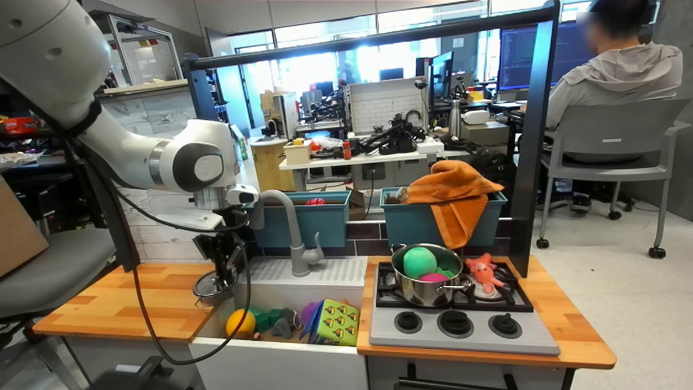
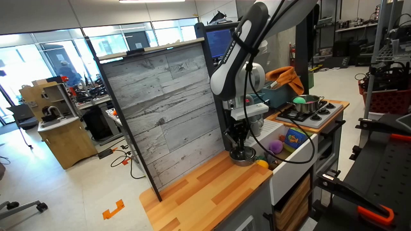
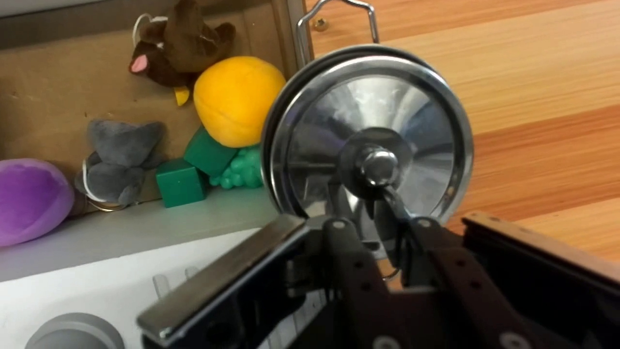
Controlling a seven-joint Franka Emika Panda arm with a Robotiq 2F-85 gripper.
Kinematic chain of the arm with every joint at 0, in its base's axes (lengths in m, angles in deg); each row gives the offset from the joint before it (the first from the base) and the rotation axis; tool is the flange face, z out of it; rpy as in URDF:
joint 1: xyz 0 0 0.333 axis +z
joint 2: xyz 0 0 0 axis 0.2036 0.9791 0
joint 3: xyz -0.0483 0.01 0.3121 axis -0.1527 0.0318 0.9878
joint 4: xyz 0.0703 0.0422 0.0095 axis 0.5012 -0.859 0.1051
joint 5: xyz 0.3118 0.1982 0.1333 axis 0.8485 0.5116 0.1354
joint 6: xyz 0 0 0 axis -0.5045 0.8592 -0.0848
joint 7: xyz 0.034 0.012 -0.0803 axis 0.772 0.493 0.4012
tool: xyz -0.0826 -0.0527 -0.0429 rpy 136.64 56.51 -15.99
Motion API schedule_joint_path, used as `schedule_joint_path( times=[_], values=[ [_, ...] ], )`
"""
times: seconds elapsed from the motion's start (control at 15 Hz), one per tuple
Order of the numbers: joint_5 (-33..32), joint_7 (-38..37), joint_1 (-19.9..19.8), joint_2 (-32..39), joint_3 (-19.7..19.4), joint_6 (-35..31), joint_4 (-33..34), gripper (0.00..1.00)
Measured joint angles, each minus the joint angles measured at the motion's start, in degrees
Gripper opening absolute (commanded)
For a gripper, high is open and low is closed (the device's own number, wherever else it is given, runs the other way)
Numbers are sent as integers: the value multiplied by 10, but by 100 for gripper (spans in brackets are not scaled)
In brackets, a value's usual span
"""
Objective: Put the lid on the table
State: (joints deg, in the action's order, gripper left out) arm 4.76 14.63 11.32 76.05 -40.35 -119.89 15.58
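The lid [image 3: 339,121], silvery and round with a central knob [image 3: 380,167], sits over a small shallow metal pan [image 2: 243,163] with wire handles. Both are at the sink-side corner of the wooden table [image 2: 199,192]. The lid also shows in both exterior views [image 1: 211,283] [image 2: 242,153]. My gripper [image 3: 361,198] points down at the lid's centre. Its fingers are close together at the knob and appear shut on it. Their exact contact is dark and partly hidden. I cannot tell whether the lid touches the pan. The wooden table also shows in an exterior view [image 1: 135,298].
The sink basin [image 1: 281,352] beside the lid holds soft toys, including a yellow ball [image 3: 240,102]. The grey faucet [image 1: 296,238] rises behind it. A pot [image 1: 427,292] with colourful contents stands on the stove [image 1: 460,325]. A wood-patterned panel [image 2: 167,106] borders the table.
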Motion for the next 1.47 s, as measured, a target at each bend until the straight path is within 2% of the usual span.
schedule_joint_path(
  times=[0.93,1.0,1.13,1.47],
  values=[
    [0,-39,8,16,0,45,34,0],
    [0,-39,9,16,0,45,34,26],
    [0,-39,9,16,0,45,34,34],
    [0,-40,9,17,0,55,34,69]
  ],
)
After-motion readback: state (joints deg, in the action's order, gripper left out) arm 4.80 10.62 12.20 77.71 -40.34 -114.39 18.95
